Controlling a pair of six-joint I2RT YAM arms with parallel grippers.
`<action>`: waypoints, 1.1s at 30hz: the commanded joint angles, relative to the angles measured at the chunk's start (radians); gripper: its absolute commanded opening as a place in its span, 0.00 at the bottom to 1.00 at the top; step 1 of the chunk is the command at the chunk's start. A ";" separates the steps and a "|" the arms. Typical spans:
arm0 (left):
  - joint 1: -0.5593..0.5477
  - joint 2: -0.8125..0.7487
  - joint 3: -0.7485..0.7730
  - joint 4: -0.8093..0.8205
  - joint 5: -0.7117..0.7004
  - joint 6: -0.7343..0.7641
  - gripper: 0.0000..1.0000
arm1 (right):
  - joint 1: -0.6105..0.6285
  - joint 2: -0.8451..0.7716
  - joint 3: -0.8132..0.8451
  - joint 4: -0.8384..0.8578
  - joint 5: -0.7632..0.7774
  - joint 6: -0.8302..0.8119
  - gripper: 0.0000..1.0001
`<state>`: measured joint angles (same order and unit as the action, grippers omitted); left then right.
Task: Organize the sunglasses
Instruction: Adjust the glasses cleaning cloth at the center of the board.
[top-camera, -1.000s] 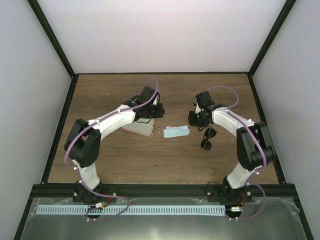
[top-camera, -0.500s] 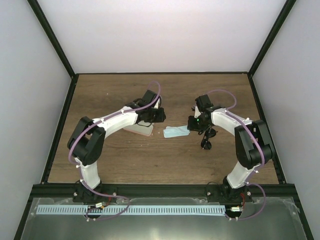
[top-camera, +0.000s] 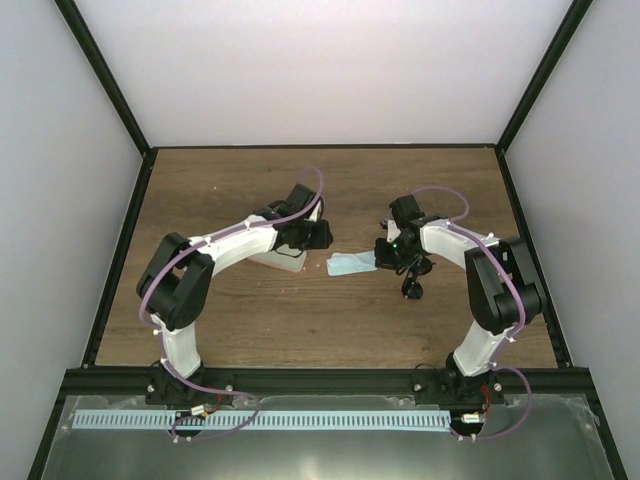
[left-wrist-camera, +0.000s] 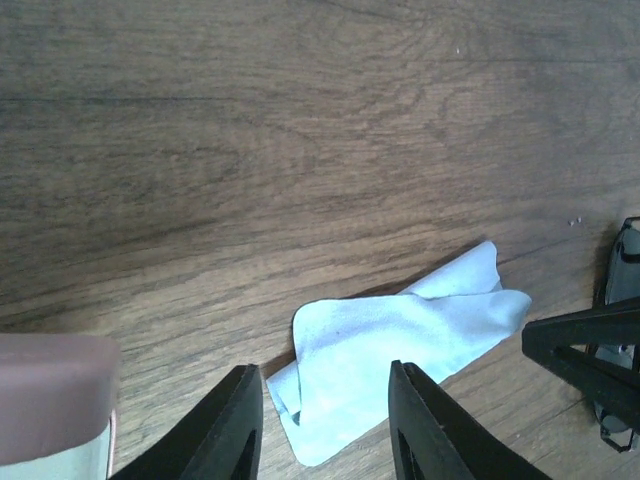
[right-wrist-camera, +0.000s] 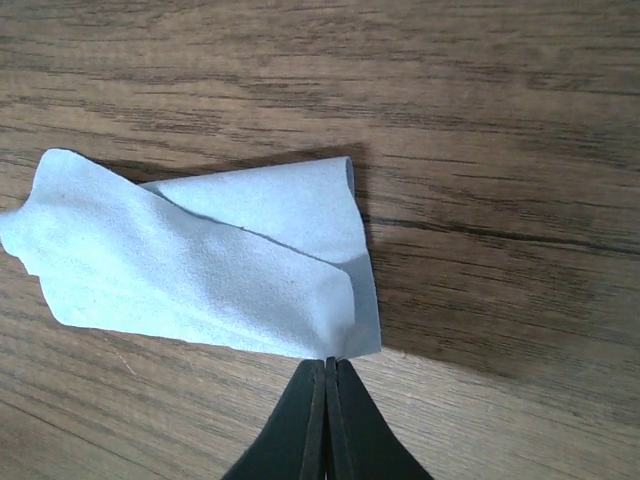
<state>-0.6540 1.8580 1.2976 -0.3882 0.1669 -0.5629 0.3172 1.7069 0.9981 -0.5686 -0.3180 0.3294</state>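
Small black sunglasses (top-camera: 411, 288), thin-framed with dark lenses, lying on the wooden bench (top-camera: 300, 320) right of centre; far part covered from above, near lens end showing; fold state unclear.

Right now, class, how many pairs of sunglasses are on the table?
1. The sunglasses lie just right of the blue cloth, partly under the right arm, which might hide others.

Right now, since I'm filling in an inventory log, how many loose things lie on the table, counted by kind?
Sunglasses: 1
Cloth: 1
Case: 1
Total: 3
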 joint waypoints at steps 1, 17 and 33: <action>-0.011 0.003 -0.014 0.019 0.023 0.008 0.43 | -0.008 -0.026 0.005 0.009 -0.009 -0.009 0.01; -0.016 0.009 -0.009 0.025 0.040 0.008 0.69 | -0.008 -0.010 0.037 0.021 0.064 -0.002 0.28; -0.016 0.023 0.001 0.026 0.043 0.027 0.72 | -0.008 0.060 0.085 0.028 0.063 -0.009 0.10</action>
<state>-0.6666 1.8580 1.2900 -0.3805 0.1944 -0.5491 0.3172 1.7554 1.0409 -0.5385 -0.2607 0.3271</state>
